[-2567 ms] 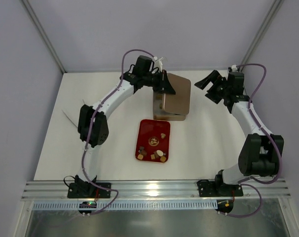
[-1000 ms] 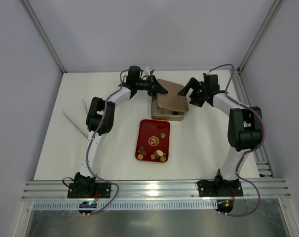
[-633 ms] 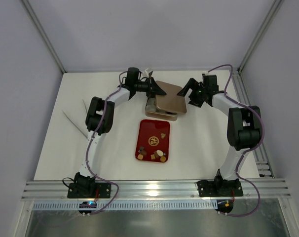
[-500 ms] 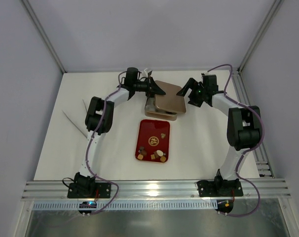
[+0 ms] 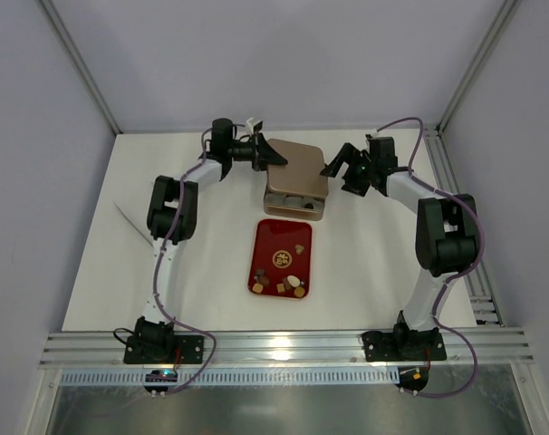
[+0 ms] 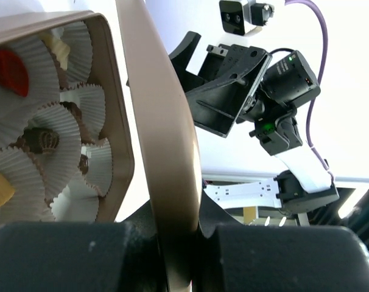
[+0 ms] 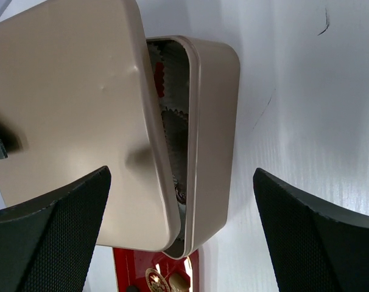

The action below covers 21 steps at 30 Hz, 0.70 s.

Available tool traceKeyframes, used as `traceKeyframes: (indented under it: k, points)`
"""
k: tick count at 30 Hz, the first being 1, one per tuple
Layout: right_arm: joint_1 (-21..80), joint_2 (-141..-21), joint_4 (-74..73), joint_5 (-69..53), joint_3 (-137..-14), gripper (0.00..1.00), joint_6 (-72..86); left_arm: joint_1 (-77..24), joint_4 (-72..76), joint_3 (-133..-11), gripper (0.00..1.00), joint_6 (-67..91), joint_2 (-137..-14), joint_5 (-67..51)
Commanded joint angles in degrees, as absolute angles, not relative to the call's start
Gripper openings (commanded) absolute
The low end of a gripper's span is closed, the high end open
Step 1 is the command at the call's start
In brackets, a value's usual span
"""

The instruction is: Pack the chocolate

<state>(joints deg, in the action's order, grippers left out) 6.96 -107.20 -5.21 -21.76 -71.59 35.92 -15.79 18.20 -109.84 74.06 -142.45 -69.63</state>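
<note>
Several chocolate pieces (image 5: 293, 284), dark brown, tan and cream, lie on the red tray (image 5: 267, 237) at the table's middle. More pieces (image 6: 39, 139) sit in white paper cups (image 6: 75, 103) inside the gold tin (image 5: 295, 206). My left gripper (image 5: 273, 156) is shut on the left edge of the gold lid (image 5: 297, 169), which sits tilted over the tin; the edge shows clamped in the left wrist view (image 6: 172, 182). My right gripper (image 5: 336, 170) is open and empty just right of the tin, its fingers (image 7: 50, 231) apart.
A thin pale stick (image 5: 130, 220) lies on the white table at the left. The red tray also shows at the bottom of the right wrist view (image 7: 133, 271). Enclosure walls stand behind and at both sides.
The left arm has carried the lid down and to the left, so it now lies almost square over the tin. The right gripper came in from the far right and stays open beside the tin.
</note>
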Motion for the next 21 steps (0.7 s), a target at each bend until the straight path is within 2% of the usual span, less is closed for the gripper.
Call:
traceKeyframes:
  k: [1,7,12,21]
  points:
    - [7.6,-105.5,-3.1,-21.9,-73.1,0.98,35.4,-14.9,24.1,-108.7,0.01,76.2,-141.9,-74.2]
    - [8.1,-105.2,-3.3,-21.6,-72.8,0.99,35.4,-14.7,28.1,-107.5,0.02,78.8,-142.7,-75.1]
    - [8.4,-104.9,-3.4,-21.5,-72.9,0.98,35.3,-14.8,41.8,-106.7,0.02,88.4,-144.4,-76.2]
    - [8.7,-105.9,-3.9,-21.7,-73.5,0.98,34.7,-14.8,43.7,-107.8,0.02,88.6,-146.8,-77.7]
